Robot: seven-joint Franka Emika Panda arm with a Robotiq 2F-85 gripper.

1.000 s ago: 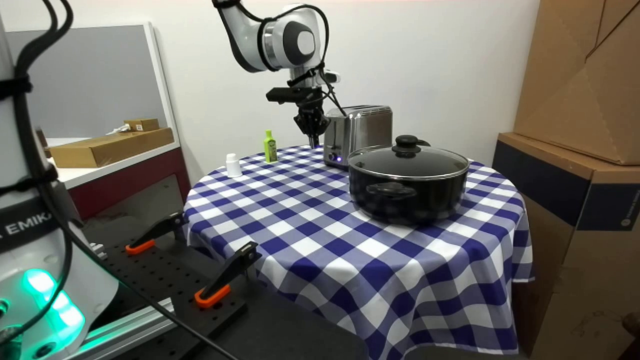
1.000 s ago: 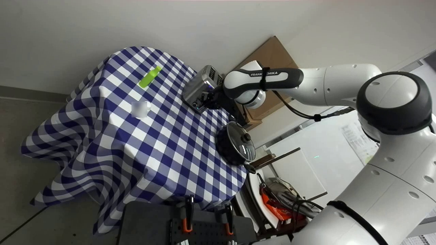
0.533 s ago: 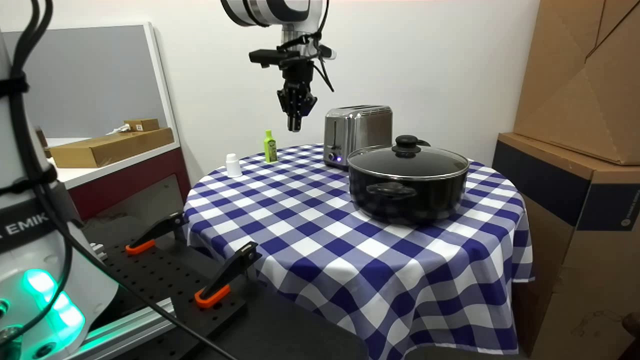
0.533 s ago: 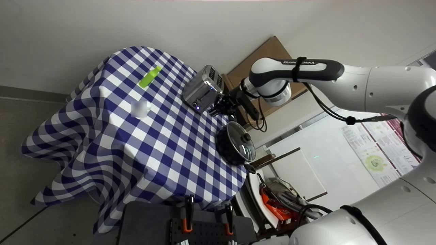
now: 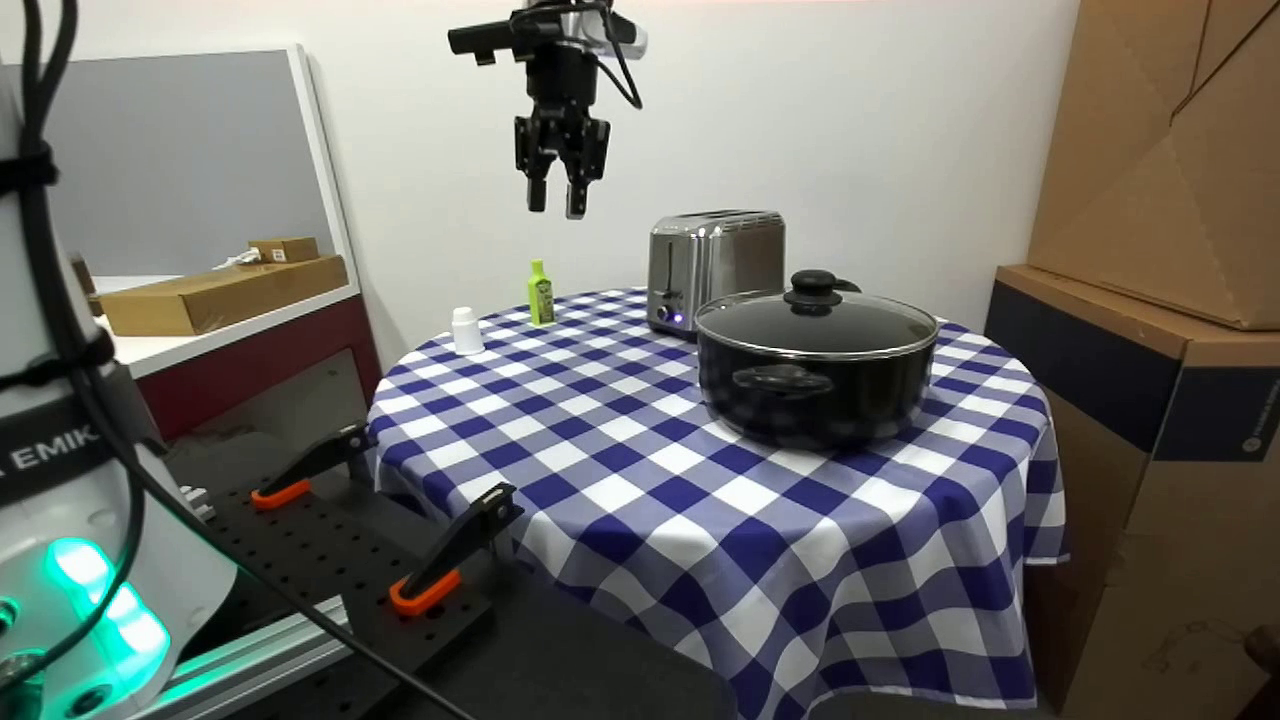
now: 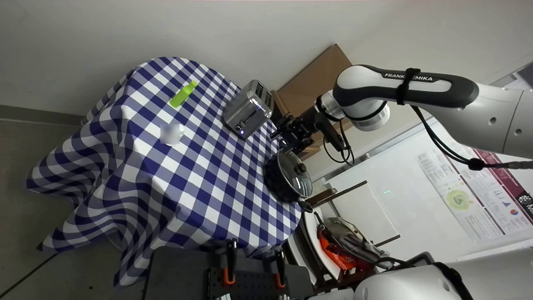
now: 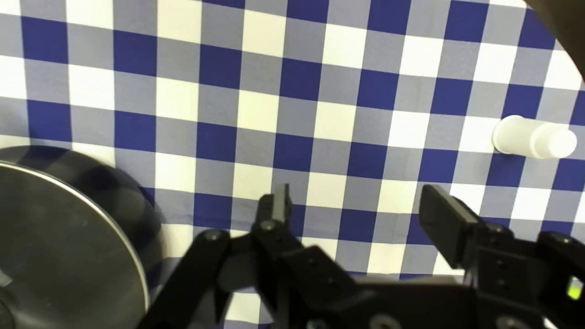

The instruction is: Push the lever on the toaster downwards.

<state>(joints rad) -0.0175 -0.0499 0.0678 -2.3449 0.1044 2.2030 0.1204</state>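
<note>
end effector (image 5: 557,205) just pulled up and away from toaster (image 5: 738,262), now spread with nothing held | toaster's on the tabletop (image 5: 560,425), lever (image 5: 671,294) looks low on its end, so push probably done imo | arm (image 6: 431,86) reads "FRANK…EMIKA", strap (image 6: 408,86) hiding the middle; toaster shows nothing legible

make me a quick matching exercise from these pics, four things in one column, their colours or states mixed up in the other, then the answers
Things
1. toaster
2. pot
3. slim bottle
4. hand

Colours and states
A. open, up in mid-air
B. yellow-green, standing upright
C. silver, with a small bluish light lit
D. black, lidded

Right pairs: 1-C, 2-D, 3-B, 4-A
</note>
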